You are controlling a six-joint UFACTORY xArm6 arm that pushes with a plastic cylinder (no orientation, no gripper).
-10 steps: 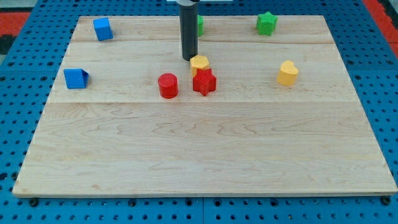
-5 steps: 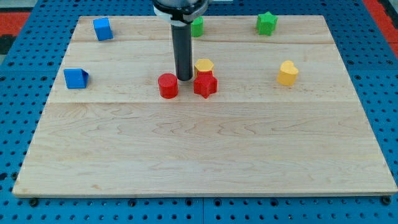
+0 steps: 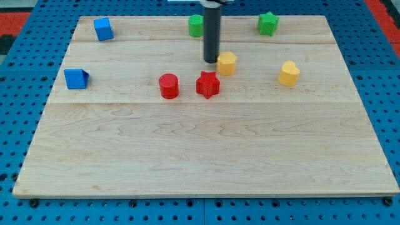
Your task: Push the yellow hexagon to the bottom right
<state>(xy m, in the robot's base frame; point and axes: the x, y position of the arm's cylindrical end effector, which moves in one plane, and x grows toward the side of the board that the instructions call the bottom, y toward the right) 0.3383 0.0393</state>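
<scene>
The yellow hexagon (image 3: 227, 63) lies on the wooden board above the middle, slightly to the view's right. My tip (image 3: 210, 61) stands right at its left side, touching or nearly touching it. The red star (image 3: 207, 84) lies just below and left of the hexagon, apart from it. The red cylinder (image 3: 169, 85) lies left of the star.
A yellow heart-shaped block (image 3: 289, 73) lies to the right of the hexagon. A green star (image 3: 268, 23) and a green block (image 3: 196, 25) lie near the top edge. Two blue blocks (image 3: 103, 29) (image 3: 76, 79) lie at the left. The board's bare wood (image 3: 206, 156) fills the lower half.
The tip moved from between the red cylinder and red star up and to the right. The yellow hexagon slid right, away from the red star.
</scene>
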